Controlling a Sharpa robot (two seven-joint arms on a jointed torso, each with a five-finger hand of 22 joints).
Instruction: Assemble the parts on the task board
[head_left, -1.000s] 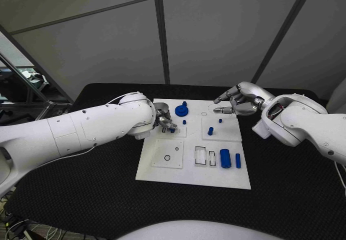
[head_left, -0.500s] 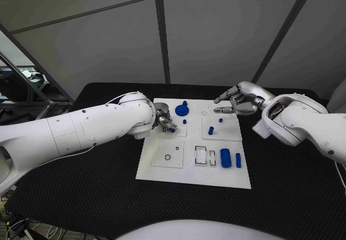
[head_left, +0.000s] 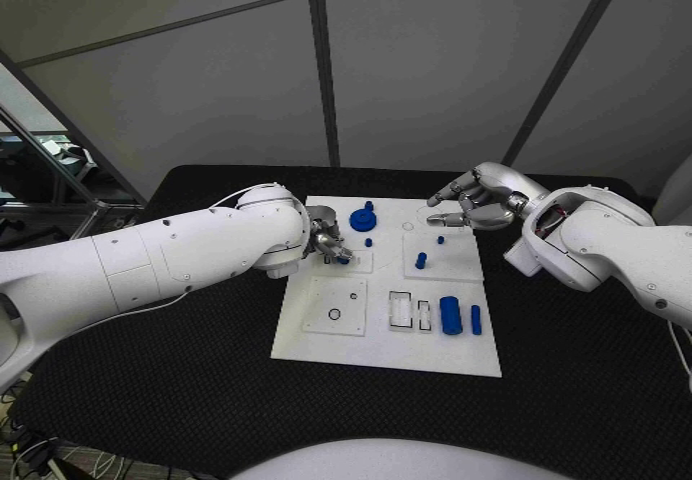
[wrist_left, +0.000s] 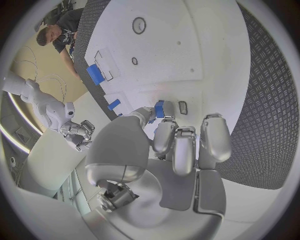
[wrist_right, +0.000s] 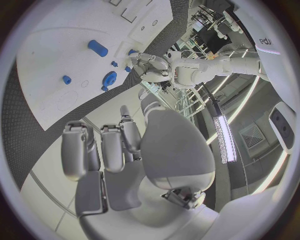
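The left arm (head_left: 159, 262) is reached in from the left edge of the head view, bent across the black table (head_left: 173, 400) so that its hand lies over the left part of the task board's far half. The right arm (head_left: 620, 250) is brought in from the right edge, with its hand held above the board's far right corner.

The left hand (head_left: 326, 238) is curled downward; in the left wrist view a small blue part (wrist_left: 160, 108) is seen pinched between the thumb and a fingertip, just beside a small rectangular slot (wrist_left: 182, 107) in the board. The right hand (head_left: 476, 205) is held with its fingers loosely bent and apart, and nothing is seen in its grasp.

The task board (head_left: 382, 350) is laid flat in the middle of the table, its long side running away from the robot. Grey wall panels (head_left: 433, 70) are seen behind the table.

On the board, a round blue part (head_left: 364, 219) stands near the far edge, just beside the left hand. A blue cylinder (head_left: 451, 316) and a thin blue bar (head_left: 476, 320) lie side by side at the near right. A short blue peg (head_left: 421, 262) stands in the board's middle right, and a smaller blue piece (head_left: 441, 240) is placed below the right hand.
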